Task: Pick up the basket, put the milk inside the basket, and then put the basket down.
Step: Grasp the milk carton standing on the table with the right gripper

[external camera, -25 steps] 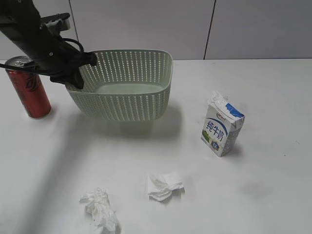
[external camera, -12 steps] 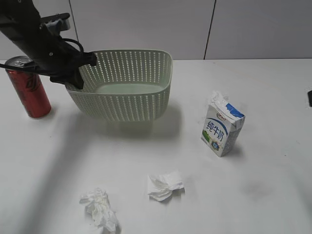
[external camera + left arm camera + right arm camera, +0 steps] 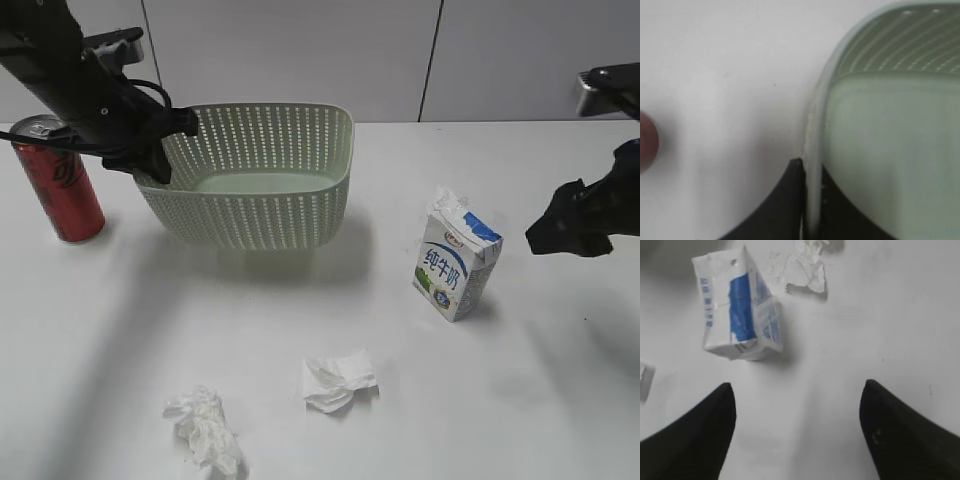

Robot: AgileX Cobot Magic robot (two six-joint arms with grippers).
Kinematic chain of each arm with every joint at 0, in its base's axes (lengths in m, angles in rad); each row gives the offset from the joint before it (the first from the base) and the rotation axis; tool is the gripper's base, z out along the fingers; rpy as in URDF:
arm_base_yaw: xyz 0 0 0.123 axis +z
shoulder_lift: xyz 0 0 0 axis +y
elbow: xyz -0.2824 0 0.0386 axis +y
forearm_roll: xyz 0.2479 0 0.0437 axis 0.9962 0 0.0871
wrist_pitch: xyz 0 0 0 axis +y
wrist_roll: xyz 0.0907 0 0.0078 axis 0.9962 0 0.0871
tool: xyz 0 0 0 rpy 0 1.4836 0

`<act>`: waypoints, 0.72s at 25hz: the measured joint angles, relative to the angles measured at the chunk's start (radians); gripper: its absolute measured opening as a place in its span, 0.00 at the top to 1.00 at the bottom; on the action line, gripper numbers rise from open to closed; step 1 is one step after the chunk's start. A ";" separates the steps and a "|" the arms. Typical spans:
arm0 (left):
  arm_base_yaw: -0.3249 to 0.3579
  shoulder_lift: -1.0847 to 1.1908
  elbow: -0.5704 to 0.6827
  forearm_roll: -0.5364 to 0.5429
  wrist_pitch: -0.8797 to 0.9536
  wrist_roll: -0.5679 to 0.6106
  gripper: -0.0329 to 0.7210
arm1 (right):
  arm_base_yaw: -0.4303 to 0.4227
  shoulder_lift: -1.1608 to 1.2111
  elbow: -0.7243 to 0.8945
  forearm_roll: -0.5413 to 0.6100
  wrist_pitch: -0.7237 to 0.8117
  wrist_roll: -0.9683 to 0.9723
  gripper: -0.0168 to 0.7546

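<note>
The pale green basket [image 3: 262, 176] hangs tilted, a little above the table at the back left. My left gripper [image 3: 152, 158] is shut on its left rim; in the left wrist view the rim [image 3: 814, 150] sits pinched between the two black jaws of the gripper [image 3: 811, 167]. The milk [image 3: 456, 256], a white carton with a blue top, stands upright on the table at the right. My right gripper [image 3: 552, 232] is open and empty, in the air to the right of the milk. The right wrist view shows the milk [image 3: 736, 315] ahead of the wide-open gripper [image 3: 797, 390].
A red soda can [image 3: 58, 178] stands left of the basket, close to the left arm. Two crumpled white tissues [image 3: 338, 382] [image 3: 206, 428] lie near the table's front. One tissue [image 3: 801, 264] lies beyond the milk in the right wrist view.
My right arm has come into view from the right edge and now hovers near the milk. The left gripper and the basket have not moved.
</note>
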 joint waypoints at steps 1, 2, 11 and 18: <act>0.000 0.000 0.000 0.000 0.000 0.000 0.95 | 0.000 0.023 0.000 0.000 -0.024 0.002 0.22; 0.000 0.000 0.000 0.000 0.000 0.000 0.95 | 0.000 0.051 0.000 -0.001 -0.047 0.005 0.22; 0.000 0.000 0.000 0.000 0.009 0.000 0.95 | 0.002 0.262 -0.002 0.020 -0.183 0.008 0.36; 0.000 0.000 0.000 0.000 0.009 0.000 0.95 | 0.002 0.310 -0.004 0.046 -0.203 0.008 0.98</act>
